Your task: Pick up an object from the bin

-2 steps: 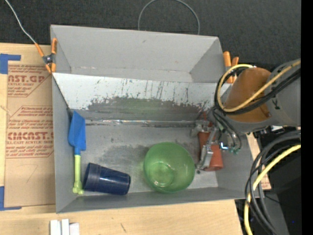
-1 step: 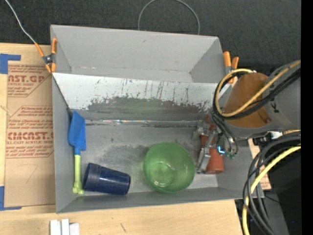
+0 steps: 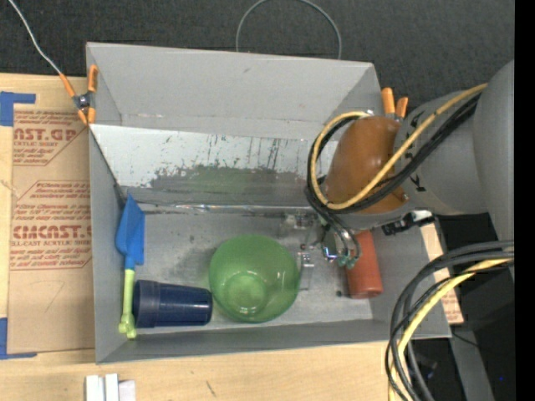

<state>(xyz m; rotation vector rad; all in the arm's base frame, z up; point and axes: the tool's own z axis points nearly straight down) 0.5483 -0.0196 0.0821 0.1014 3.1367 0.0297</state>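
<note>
Where the end effector (image 3: 322, 251) hangs, a green bowl (image 3: 251, 282) lies just beside.

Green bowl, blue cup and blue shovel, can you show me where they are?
green bowl (image 3: 251, 284): camera view, on its inside floor.
blue cup (image 3: 171, 304): camera view, on its side wall; it lies tipped over.
blue shovel (image 3: 130, 234): camera view, on its blade.
</note>
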